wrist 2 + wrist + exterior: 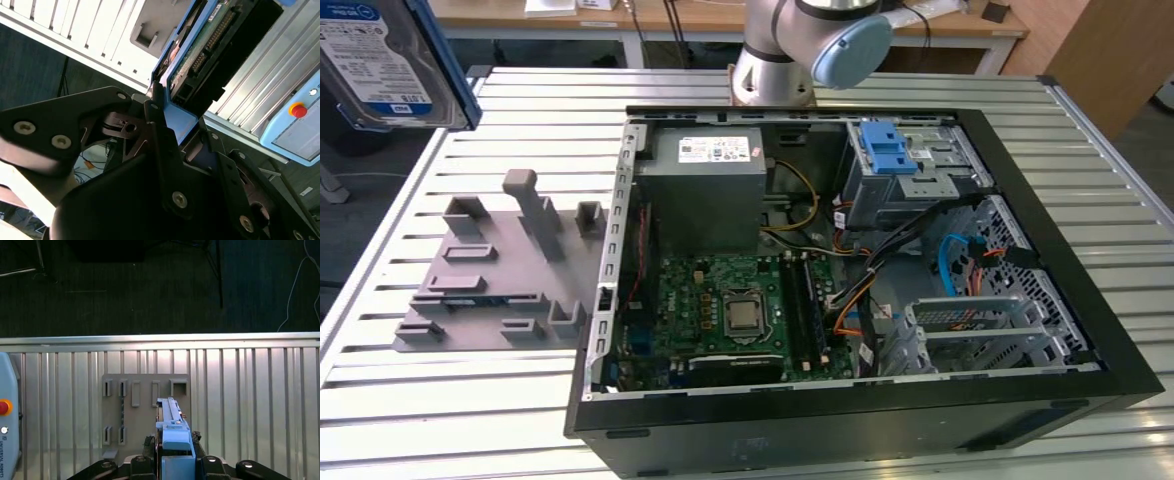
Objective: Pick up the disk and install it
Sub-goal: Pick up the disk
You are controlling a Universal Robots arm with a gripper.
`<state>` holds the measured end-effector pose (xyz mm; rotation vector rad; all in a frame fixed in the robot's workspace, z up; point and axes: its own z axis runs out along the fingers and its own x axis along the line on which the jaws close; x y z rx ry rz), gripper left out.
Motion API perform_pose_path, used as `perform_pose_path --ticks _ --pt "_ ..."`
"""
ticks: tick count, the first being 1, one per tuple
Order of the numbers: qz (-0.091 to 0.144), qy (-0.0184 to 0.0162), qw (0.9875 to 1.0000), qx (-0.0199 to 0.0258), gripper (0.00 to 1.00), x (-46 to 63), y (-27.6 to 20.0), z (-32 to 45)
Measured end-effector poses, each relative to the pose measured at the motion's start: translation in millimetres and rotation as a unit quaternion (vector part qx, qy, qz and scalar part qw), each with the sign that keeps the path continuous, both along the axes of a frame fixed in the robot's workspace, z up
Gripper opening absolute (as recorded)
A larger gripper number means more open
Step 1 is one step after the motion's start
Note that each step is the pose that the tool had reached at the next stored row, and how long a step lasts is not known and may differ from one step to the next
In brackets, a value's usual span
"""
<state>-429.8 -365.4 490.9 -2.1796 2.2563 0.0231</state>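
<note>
Gripper [173, 456] clamped shut on disk [169, 415] at its blue carrier end. Disk sticks out edge-on past fingers [156, 112]. It's held in air over grey fixture plate [142, 432], well apart from open PC case [1014, 250].

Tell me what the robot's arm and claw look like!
The arm is a fat, round silver-grey tube with a light blue cap on its joint. The claw is black, built from flat angular bars joined by shiny silver screws.
</note>
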Motion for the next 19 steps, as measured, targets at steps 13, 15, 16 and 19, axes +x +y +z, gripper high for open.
perform_pose_path --ticks 13,15,16,19 --pt "0.000 0.0000 1.0000 0.0000 0.36 12.4 -1.3 0.0" --pt "0.000 0.0000 1.0000 0.0000 0.36 14.9 -1.5 0.0" --pt "0.000 0.0000 1.0000 0.0000 0.36 16.1 -1.6 0.0" --pt "0.000 0.0000 1.0000 0.0000 0.36 18.9 -2.1 0.0"
